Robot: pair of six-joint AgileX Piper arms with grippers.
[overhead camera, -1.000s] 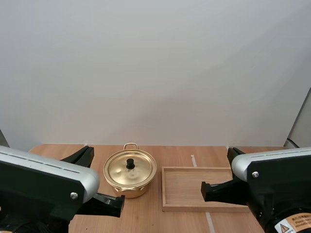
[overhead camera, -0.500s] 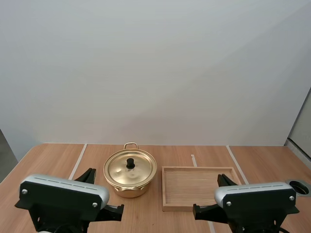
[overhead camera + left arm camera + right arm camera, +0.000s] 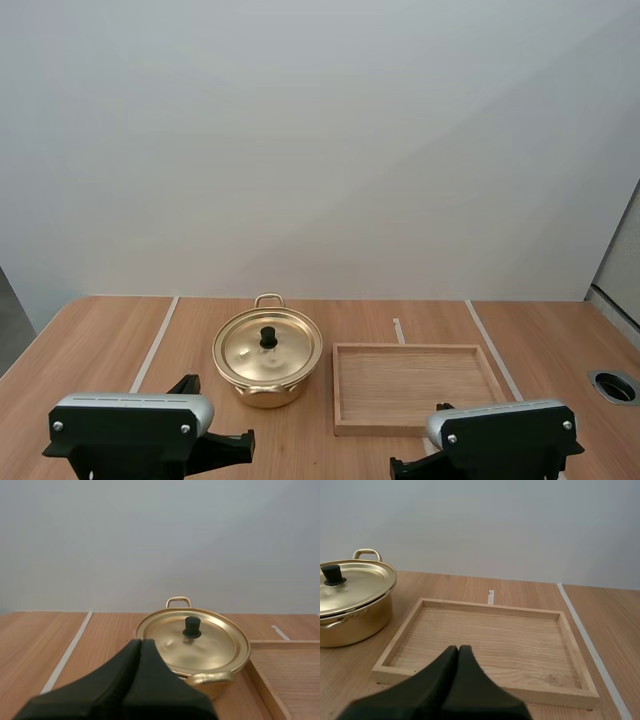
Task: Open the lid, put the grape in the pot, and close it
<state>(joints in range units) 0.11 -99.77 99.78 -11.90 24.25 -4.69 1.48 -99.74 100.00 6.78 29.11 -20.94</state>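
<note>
My left hand (image 3: 140,641) has its two fingers pressed together into one dark wedge, gripping nothing, and it sits on the near side of the pot (image 3: 270,392), pointing toward it. My right hand (image 3: 458,648) is likewise closed on nothing, close to the near rim of the wooden tray (image 3: 485,630). The golden pot stands on the counter (image 3: 90,350) toward its far edge, just left of the tray, with a narrow gap between them. Its lid (image 3: 285,355) sits flat on it, the black knob (image 3: 268,338) upright at the centre. One loop handle (image 3: 268,298) faces the far edge. White tape lines (image 3: 155,340) run across the wood from near to far.
</note>
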